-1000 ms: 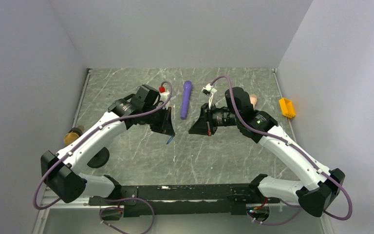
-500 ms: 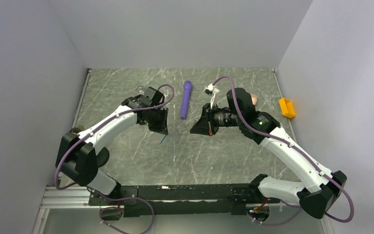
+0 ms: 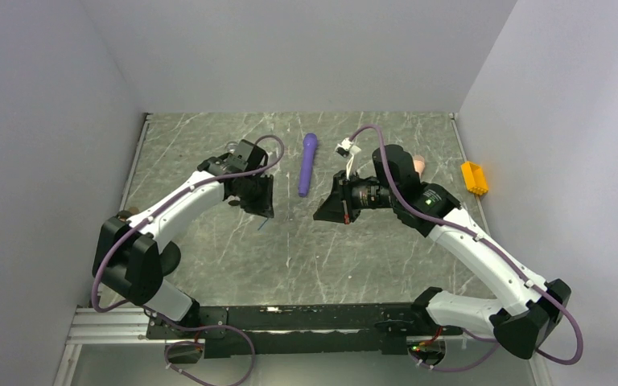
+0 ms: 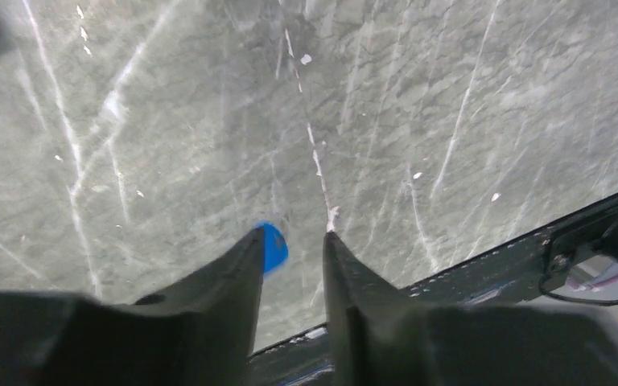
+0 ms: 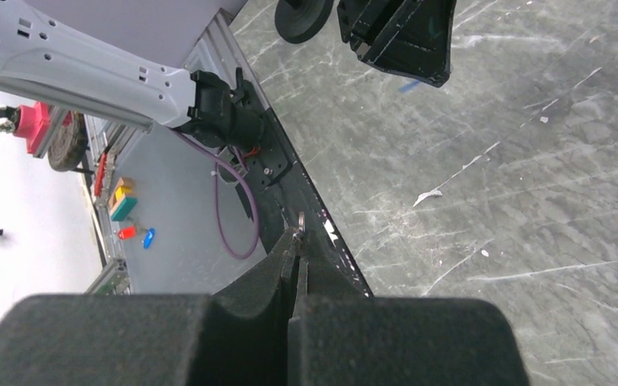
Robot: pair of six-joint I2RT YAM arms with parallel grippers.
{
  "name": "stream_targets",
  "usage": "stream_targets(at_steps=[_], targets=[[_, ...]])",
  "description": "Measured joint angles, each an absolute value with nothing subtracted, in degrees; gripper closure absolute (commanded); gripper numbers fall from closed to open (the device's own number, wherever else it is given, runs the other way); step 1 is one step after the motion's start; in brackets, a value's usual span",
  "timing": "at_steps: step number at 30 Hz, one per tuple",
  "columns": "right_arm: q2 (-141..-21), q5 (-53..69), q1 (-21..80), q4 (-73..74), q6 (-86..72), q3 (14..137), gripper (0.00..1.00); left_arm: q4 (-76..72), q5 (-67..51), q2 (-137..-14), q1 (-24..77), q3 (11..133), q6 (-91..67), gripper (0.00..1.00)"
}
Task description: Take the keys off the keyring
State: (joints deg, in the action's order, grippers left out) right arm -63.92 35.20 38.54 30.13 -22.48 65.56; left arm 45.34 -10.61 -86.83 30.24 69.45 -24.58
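Left end effector (image 4: 294,234) shifted leftward, keyring (image 4: 272,245) at fingertip, grip unclear; right end effector (image 5: 298,235) pinching tiny key (image 5: 302,217)

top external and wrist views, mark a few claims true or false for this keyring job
1. The purple wand lies on the table, beyond the gap between the two arms. True.
2. The right pincer is spread wide open. False: its fingers are pressed together, with a small metal piece at their tips.
3. In the left wrist view, the blue tag sits at the tip of the left pincer. True.
4. The yellow object is by the table's left edge. False: it is near the right edge.
5. The two pincers are apart, not touching. True.
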Motion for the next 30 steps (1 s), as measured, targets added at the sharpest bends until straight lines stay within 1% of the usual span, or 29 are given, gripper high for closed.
stream_targets(at_steps=[1, 2, 3, 12, 18, 21, 26, 30], targets=[[-64.1, 35.2, 38.5, 30.1, -22.5, 65.6, 1.00, 45.4, -10.3, -86.8, 30.1, 69.8, -24.7, 0.11], [-64.3, 35.2, 38.5, 30.2, -22.5, 65.6, 1.00, 45.4, -10.0, -86.8, 30.0, 70.1, -24.4, 0.02], [-64.5, 35.2, 38.5, 30.2, -22.5, 65.6, 1.00, 45.5, -9.6, -86.8, 30.0, 70.5, -24.4, 0.01], [-65.9, 35.2, 38.5, 30.4, -22.4, 65.6, 1.00, 50.0, -5.0, -84.9, 29.8, 77.3, -24.1, 0.01], [-68.2, 36.4, 38.2, 30.4, -22.2, 65.6, 1.00, 52.2, -2.3, -77.6, 28.9, 78.9, -23.0, 0.01], [-71.4, 38.2, 37.2, 30.9, -22.0, 66.1, 1.00, 51.9, -1.7, -73.2, 27.2, 77.3, -22.5, 0.00], [-78.9, 41.0, 35.6, 32.4, -21.6, 66.8, 1.00, 52.0, -1.7, -64.1, 23.7, 69.3, -21.5, 0.01], [-82.5, 41.4, 34.8, 33.5, -21.0, 66.8, 1.00, 53.0, -1.7, -59.7, 22.8, 66.2, -20.5, 0.01]])
